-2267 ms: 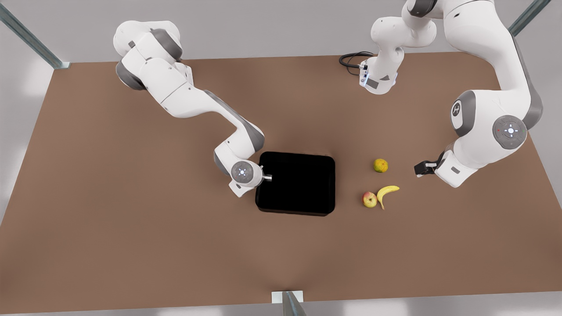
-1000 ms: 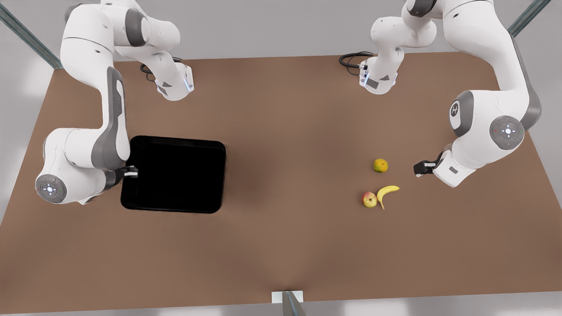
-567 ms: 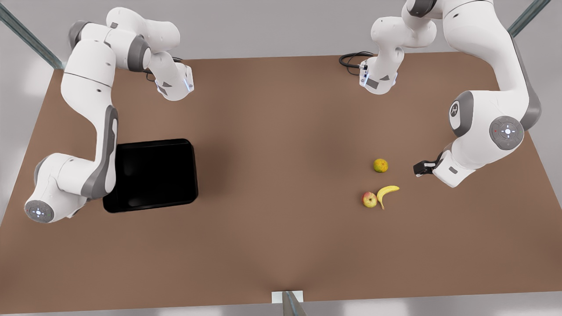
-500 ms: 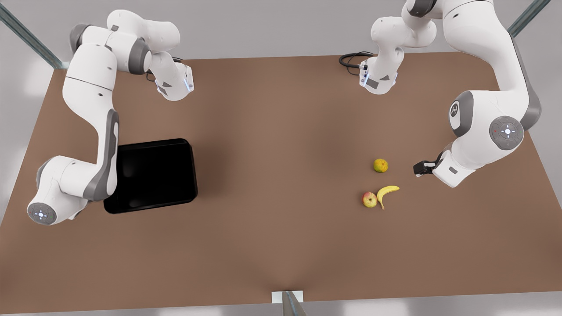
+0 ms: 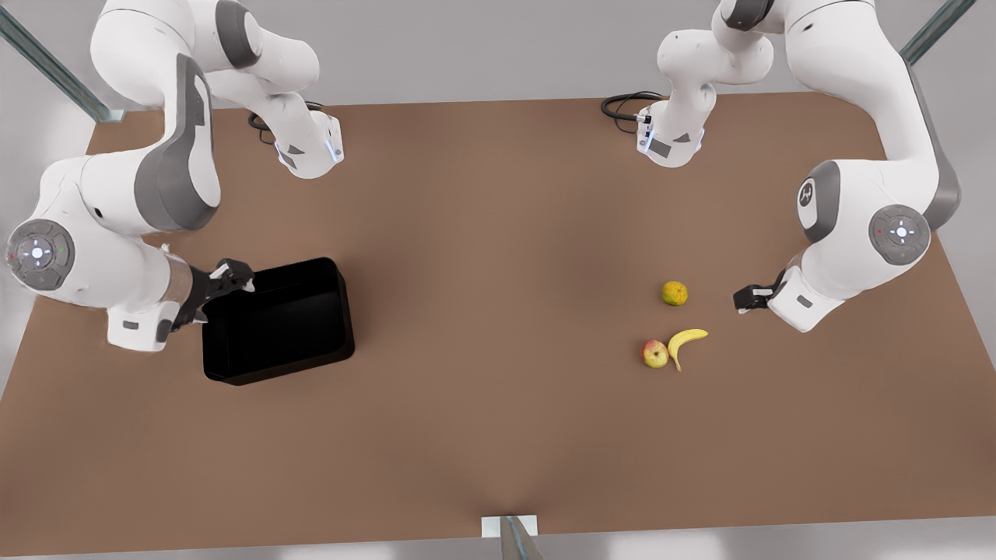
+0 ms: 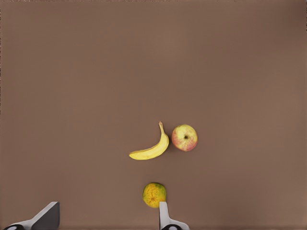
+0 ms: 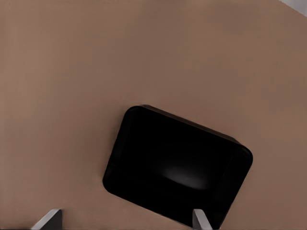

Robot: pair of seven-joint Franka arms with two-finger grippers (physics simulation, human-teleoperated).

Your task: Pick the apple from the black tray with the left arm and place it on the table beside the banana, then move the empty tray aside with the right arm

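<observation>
With its fingers spread wide above the black tray (image 7: 177,167), the right gripper (image 5: 230,277) could clip the rim and tilt it if it dips, while the left gripper (image 5: 745,299), also wide, waits near the apple (image 5: 655,353) beside the banana (image 5: 685,342).

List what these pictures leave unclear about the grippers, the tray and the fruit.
1. Front view: whether the right gripper touches the black tray; dark against dark.
2. Left wrist view: the left gripper above its fingertips, cut off by the picture's edge.
3. Front view: whether the apple touches the banana; too small.
</observation>
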